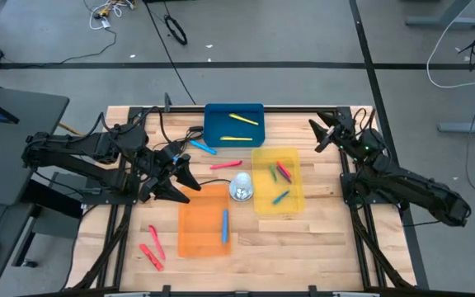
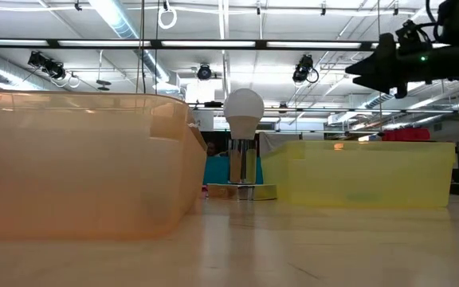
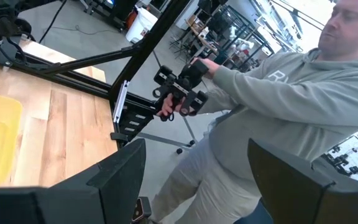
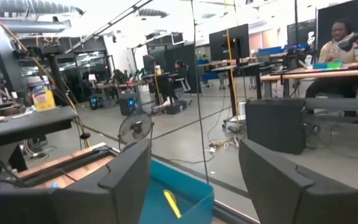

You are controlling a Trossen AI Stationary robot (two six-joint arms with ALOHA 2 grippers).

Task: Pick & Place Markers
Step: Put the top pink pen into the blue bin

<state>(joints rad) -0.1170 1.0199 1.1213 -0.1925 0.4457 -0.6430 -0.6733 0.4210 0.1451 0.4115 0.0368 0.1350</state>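
My left gripper fingers stand apart, nothing between them, hovering just off the far-left corner of the translucent orange plastic tray. My right gripper fingers are also spread and hold nothing, raised over the counter's far right corner, near the deep blue plastic tray.

Markers, thin short plastic sticks, are scattered:
- two yellow markers in the blue tray
- one light blue marker in the orange tray
- red, green and blue markers in the translucent yellow plastic tray
- loose on the counter: a light blue marker and a red marker between the trays, two red markers near the front left edge

A white-bulbed lamp on a metal base sits between the orange and yellow trays. In the left wrist view a person in a grey hoodie stands off the counter holding a black handset.

I judge the markers light, stiff, smooth, and likely to roll. Best to pinch mid-barrel, across the length, fingers squared.
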